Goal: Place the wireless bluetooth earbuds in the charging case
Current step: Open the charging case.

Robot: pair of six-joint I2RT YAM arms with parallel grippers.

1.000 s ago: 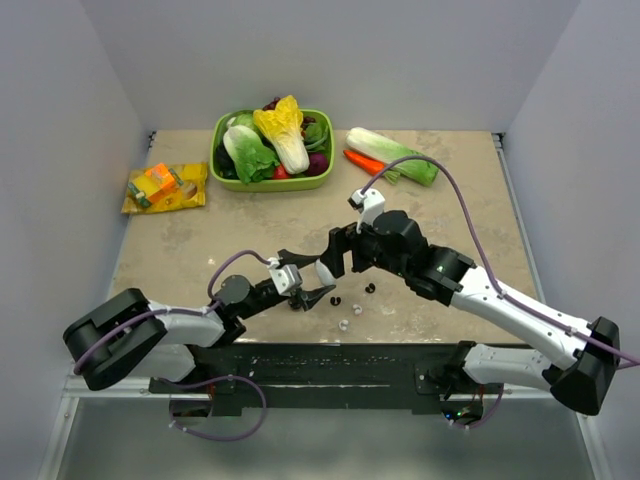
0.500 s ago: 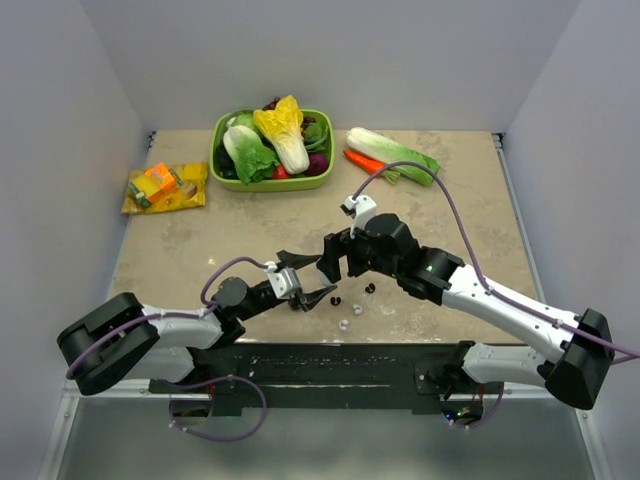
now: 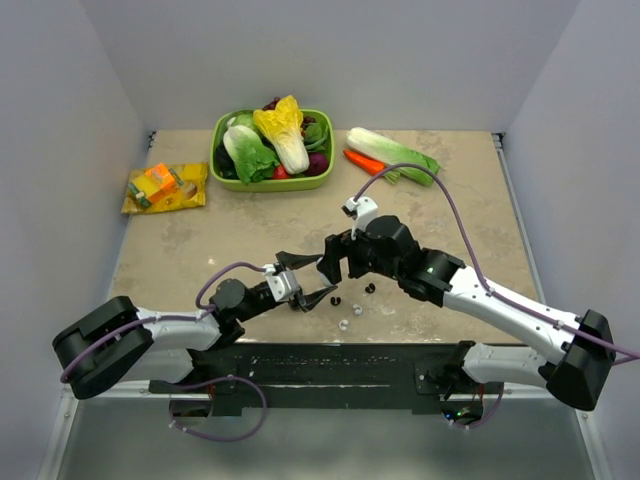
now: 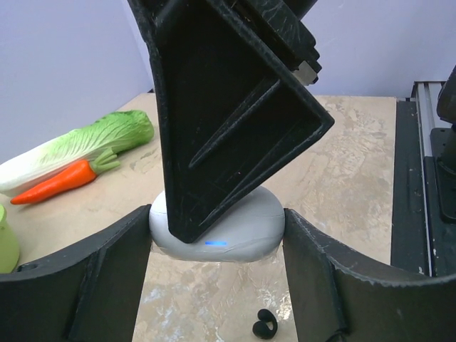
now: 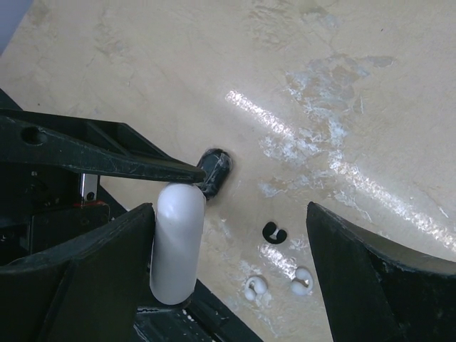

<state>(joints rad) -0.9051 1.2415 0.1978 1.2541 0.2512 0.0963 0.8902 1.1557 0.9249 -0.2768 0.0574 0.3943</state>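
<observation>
Tiny black wireless earbuds [image 3: 370, 288] are not in yet. One lies loose on the beige marbled table [image 3: 200, 240] just beside the grippers, and a second bud [image 3: 335, 298] sits almost under them. Your left gripper [image 4: 217, 239] clamps the white pebble-shaped charging case [image 4: 249, 222] by its ends. It seems to hold the case clear of the table to steady it, and the lid looks closed. Your right gripper [image 5: 229, 214] stands wide and empty, one finger across the case, probably placed to work the lid open. That finger also hides much of the case from your left wrist view. Two small white earbuds [image 5: 254, 286] lie near the black ones, so don't mix them up. The green bowl of vegetables [image 3: 222, 168], pale cabbage [image 3: 385, 150], orange carrot [image 3: 362, 161] and orange snack packet [image 3: 165, 186] sit well apart at the far side.
</observation>
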